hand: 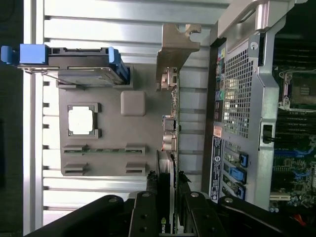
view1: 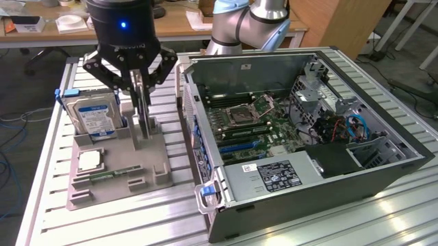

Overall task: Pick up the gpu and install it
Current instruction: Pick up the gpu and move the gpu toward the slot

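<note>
The gpu hangs on edge in my gripper above the grey holder, a thin dark card. In the wrist view the gpu runs edge-on away from the camera, with its silver bracket at the far end. My gripper hangs straight above the holder, its black fingers closed in on both faces of the card's upper edge. The wrist view shows the gripper with a pad pressed on each side of the card.
The holder carries a blue-labelled hard drive, a square processor and a green memory stick. The open computer case lies at the exterior view's right, motherboard exposed. Slatted aluminium table underneath.
</note>
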`<state>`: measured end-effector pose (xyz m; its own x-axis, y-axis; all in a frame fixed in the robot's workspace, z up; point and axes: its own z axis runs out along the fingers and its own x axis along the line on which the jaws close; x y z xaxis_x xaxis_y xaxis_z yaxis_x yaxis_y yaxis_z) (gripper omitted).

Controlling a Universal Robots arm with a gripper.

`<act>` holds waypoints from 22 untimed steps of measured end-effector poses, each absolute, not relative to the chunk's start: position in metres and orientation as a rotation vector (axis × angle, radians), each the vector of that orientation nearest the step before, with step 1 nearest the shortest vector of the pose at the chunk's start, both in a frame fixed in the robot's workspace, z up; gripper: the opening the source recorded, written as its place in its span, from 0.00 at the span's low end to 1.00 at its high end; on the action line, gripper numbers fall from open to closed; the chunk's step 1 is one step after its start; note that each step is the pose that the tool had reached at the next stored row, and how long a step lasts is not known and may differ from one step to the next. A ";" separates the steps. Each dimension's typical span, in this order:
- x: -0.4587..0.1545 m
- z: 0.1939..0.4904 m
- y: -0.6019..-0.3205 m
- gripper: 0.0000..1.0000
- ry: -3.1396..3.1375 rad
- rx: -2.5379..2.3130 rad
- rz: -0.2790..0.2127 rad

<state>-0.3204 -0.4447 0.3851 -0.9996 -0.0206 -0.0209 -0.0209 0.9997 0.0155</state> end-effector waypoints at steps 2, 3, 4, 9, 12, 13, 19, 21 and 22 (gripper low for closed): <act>-0.320 0.391 -0.445 0.26 3.121 -0.032 0.025; -0.320 0.394 -0.445 0.26 3.121 -0.032 0.025; -0.320 0.396 -0.445 0.26 3.121 -0.032 0.025; -0.320 0.411 -0.445 0.26 3.121 -0.032 0.025; -0.320 0.419 -0.445 0.26 3.121 -0.033 0.026; -0.320 0.419 -0.445 0.26 3.120 -0.033 0.028; -0.320 0.419 -0.445 0.26 3.121 -0.032 0.028; -0.320 0.419 -0.445 0.26 3.121 -0.032 0.028; -0.320 0.419 -0.445 0.26 3.121 -0.032 0.028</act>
<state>-0.3204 -0.4447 0.4189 -0.9996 -0.0206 -0.0209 -0.0210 0.9996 0.0178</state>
